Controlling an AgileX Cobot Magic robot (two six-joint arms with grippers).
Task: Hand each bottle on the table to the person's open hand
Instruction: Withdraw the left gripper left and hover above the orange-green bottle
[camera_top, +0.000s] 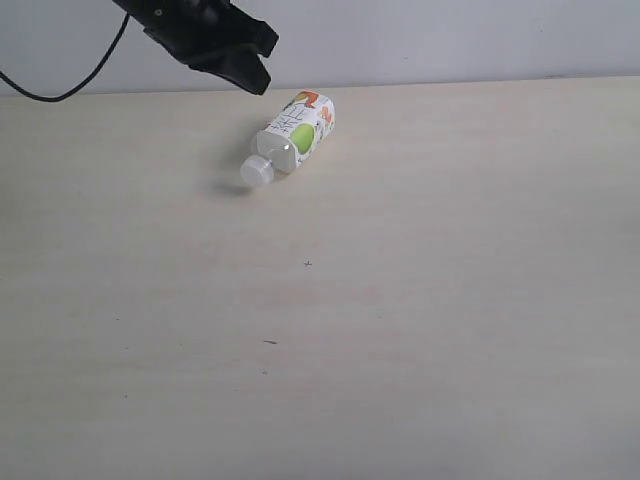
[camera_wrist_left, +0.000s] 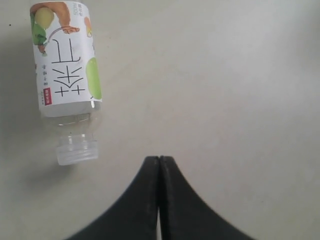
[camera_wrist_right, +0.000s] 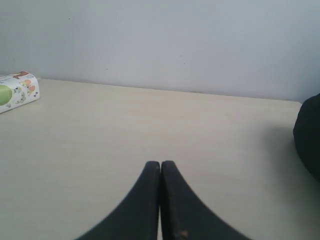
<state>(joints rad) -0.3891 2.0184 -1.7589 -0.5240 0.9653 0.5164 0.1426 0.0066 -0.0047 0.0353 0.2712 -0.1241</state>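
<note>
The pale wood-grain table (camera_top: 420, 330) fills most of the exterior view, with a plain grey-white wall (camera_top: 450, 40) behind its far edge. The black left arm (camera_top: 190, 25) reaches in from the upper left corner of that view and slopes downward, and a thin black cable (camera_top: 60, 95) loops away from it. Its left gripper (camera_top: 258, 80) hangs above the table, just up and to the left of the bottle, not touching it. In the left wrist view the left gripper (camera_wrist_left: 159, 161) has its two fingers pressed together, with nothing between them. The right gripper (camera_wrist_right: 160, 165) is also closed on nothing, held low over bare table and pointing toward the wall. A dark rounded shape (camera_wrist_right: 309, 135) sits at the edge of the right wrist view, too cropped to identify.

The single bottle (camera_top: 298, 130) lies on its side near the far edge of the table, left of centre. It is short and clear, with a green-apple label. Its white cap (camera_top: 257, 172) points toward the near-left. A few tiny dark specks (camera_top: 308, 264) mark the table nearer the middle.
</note>
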